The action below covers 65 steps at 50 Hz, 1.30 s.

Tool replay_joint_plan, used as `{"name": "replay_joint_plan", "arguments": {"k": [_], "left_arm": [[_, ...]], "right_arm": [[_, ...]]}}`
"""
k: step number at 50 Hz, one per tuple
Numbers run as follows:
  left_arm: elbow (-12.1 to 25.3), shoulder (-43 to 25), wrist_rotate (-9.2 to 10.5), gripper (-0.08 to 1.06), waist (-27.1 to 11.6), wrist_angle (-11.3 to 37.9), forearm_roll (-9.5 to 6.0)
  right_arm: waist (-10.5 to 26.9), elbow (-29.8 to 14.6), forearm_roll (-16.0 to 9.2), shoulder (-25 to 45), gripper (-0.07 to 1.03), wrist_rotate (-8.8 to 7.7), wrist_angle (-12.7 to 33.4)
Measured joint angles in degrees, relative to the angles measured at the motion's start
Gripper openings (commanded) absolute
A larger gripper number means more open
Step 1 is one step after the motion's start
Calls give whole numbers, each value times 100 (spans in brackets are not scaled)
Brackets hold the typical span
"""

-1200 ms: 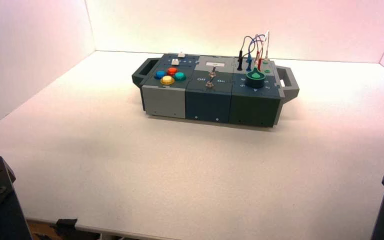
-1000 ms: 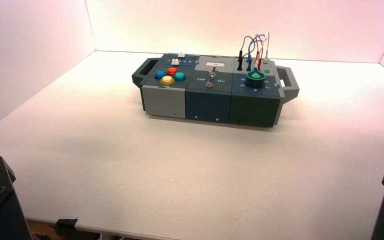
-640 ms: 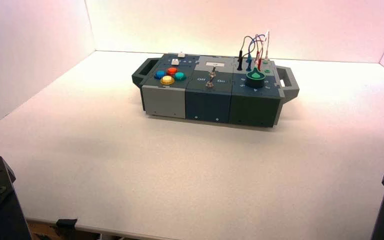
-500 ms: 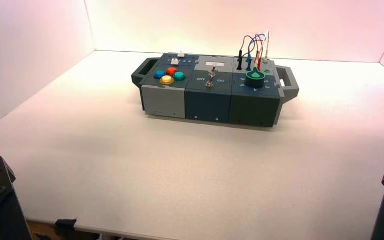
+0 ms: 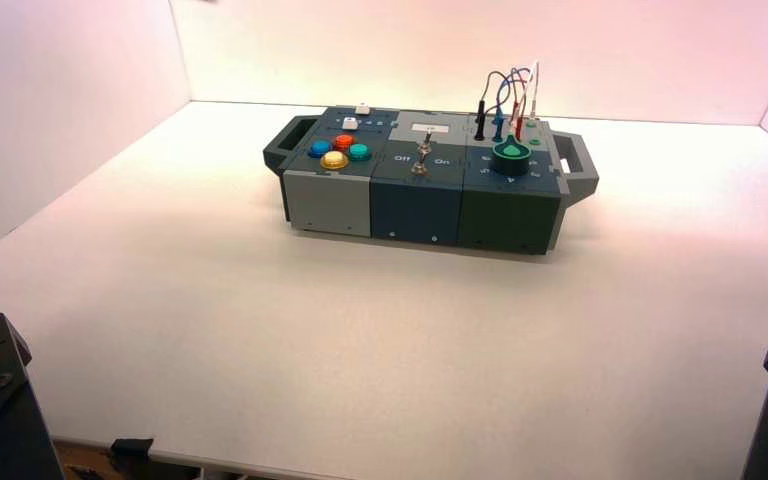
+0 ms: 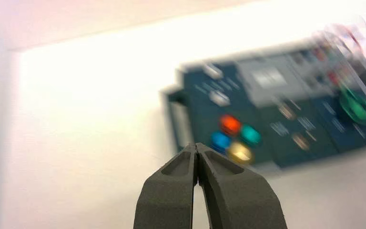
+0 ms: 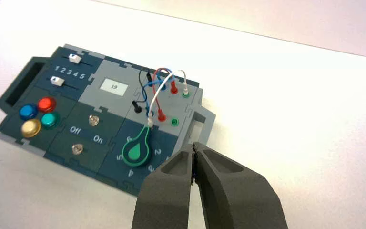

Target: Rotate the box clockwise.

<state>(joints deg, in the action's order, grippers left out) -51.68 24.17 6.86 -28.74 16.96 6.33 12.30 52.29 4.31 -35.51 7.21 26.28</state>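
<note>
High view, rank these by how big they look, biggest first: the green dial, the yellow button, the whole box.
1. The box, by far the largest.
2. The green dial, on the box's right part.
3. The yellow button, nearest the front among the four round buttons.

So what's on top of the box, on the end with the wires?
Black, blue, red and white wires and a green dial. Whatever lies under the plugs is covered.
</note>
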Motion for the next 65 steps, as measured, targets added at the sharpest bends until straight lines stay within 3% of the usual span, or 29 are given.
{"name": "replay_joint_plan", "arguments": {"k": [10, 16, 23, 35, 42, 65], "left_arm": [[246, -545, 0, -3, -809, 809, -18], [272, -738, 0, -3, -905, 1266, -44], [264, -844, -18, -3, -967, 1547, -193], [272, -1204, -53, -3, -1204, 1556, -422], [299, -1529, -62, -3, -1336, 1397, -457], [571, -2672, -123, -3, -1380, 694, -439]], "right_arm": [[-26, -809, 88, 1125, -2, -9, -114], [-26, -1415, 123, 1907, -2, -53, -123], [-44, -1995, 132, 2707, -2, -79, -105], [-53, -3023, 132, 4175, -2, -97, 237], [-53, -3401, 132, 4720, -2, -105, 387], [-62, -3955, 123, 5449, -2, -158, 448]]}}
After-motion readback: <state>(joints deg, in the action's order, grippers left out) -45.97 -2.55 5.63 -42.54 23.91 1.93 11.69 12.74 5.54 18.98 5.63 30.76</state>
